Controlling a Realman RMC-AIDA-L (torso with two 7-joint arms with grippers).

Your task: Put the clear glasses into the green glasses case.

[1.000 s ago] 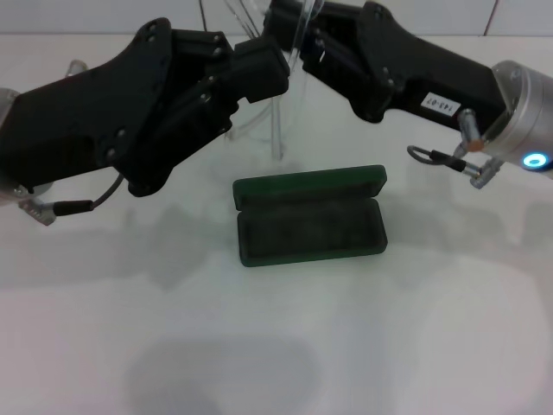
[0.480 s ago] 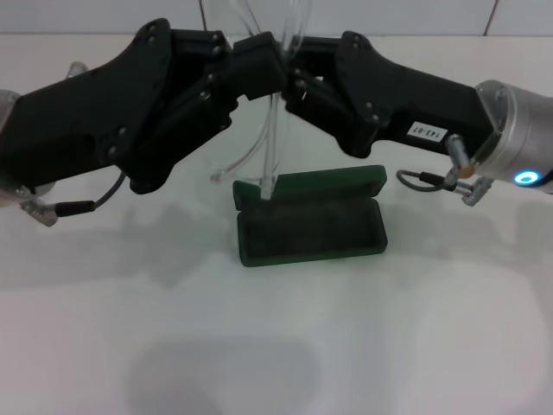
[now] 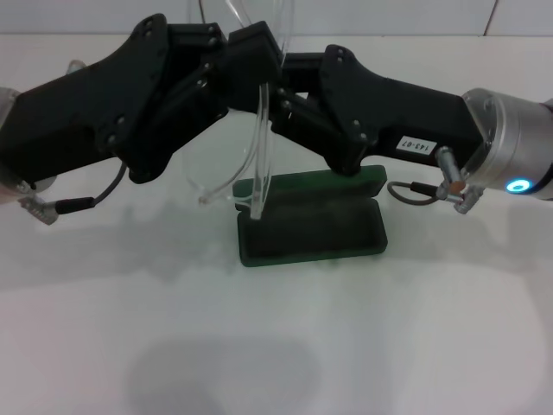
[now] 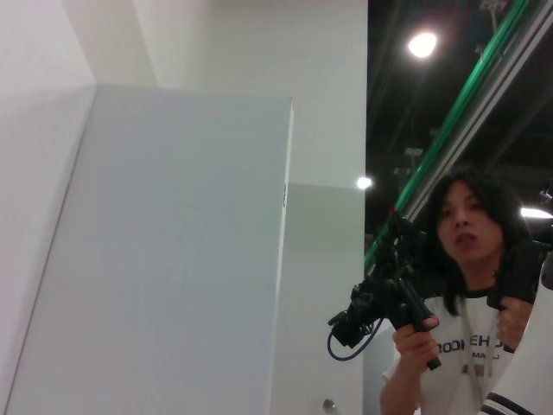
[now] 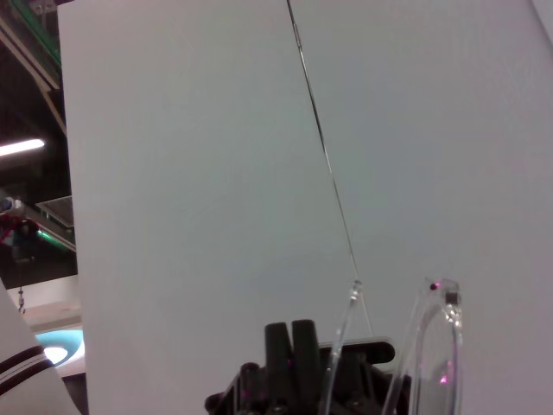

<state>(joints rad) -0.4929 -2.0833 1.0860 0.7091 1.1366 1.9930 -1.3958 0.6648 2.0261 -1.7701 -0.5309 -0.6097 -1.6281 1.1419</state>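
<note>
The clear glasses (image 3: 262, 147) hang upright over the table, one thin arm reaching down toward the left end of the green glasses case (image 3: 311, 232). The case lies open on the white table, felt lining up, and the right arm partly covers its lid. My right gripper (image 3: 285, 91) comes in from the right and is shut on the glasses high above the table. My left gripper (image 3: 255, 56) meets it from the left, right against the lens. In the right wrist view the glasses (image 5: 432, 346) show close up, beside black gripper parts.
The white table (image 3: 276, 346) spreads out in front of the case. A loose cable (image 3: 415, 192) hangs under the right wrist, to the right of the case. The left wrist view looks up at a wall panel and a person (image 4: 467, 259) standing beyond.
My right gripper has moved left and down with the glasses, bringing their hanging arm from behind the case to its left end. The left gripper has barely moved.
</note>
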